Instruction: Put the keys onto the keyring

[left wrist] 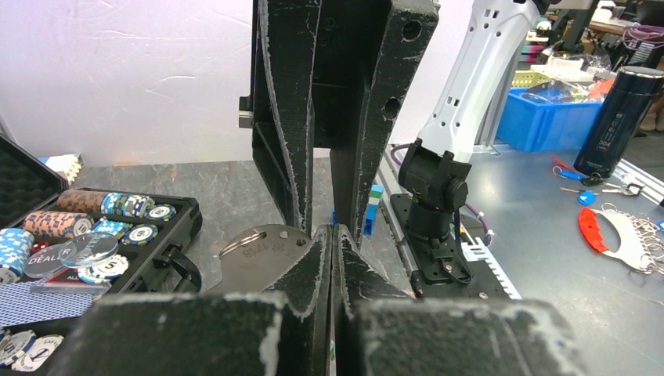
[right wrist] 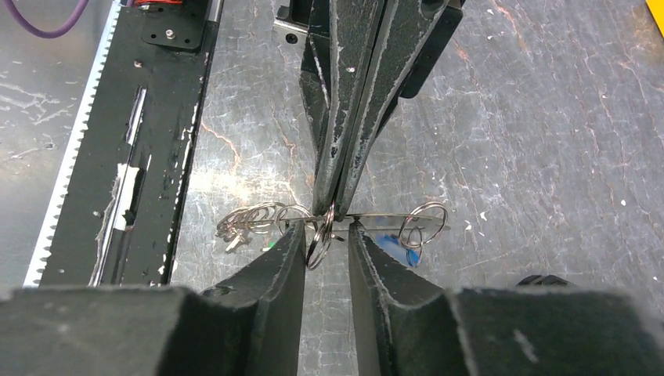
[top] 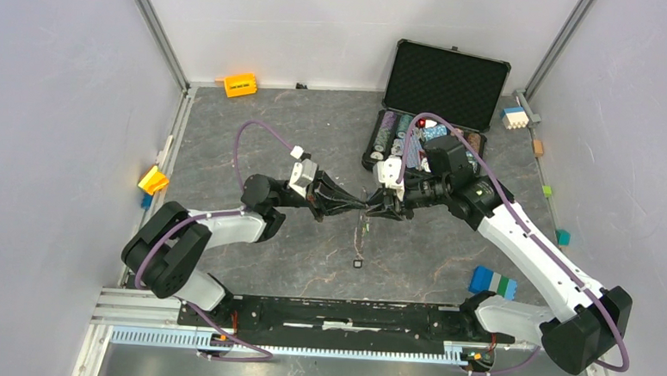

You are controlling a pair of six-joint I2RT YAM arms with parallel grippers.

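My two grippers meet tip to tip above the middle of the table. My left gripper [top: 357, 208] [left wrist: 333, 235] is shut, and in the right wrist view [right wrist: 333, 205] its tips pinch the keyring's thin silver loop [right wrist: 384, 215] where a small split ring [right wrist: 319, 239] hangs. A flat silver key [left wrist: 250, 254] with a stamped number sits just left of its finger. My right gripper [top: 379, 205] [right wrist: 326, 231] stands open, its tips on either side of the split ring and touching the loop wire. The chain [top: 361, 237] hangs down to the dark fob [top: 358, 263] on the table.
An open black case [top: 443, 90] of poker chips [left wrist: 117, 227] stands behind the grippers at the back right. An orange block [top: 240, 84], a yellow block [top: 153, 180], a white block [top: 514, 117] and a blue-green block [top: 493, 282] lie around the edges.
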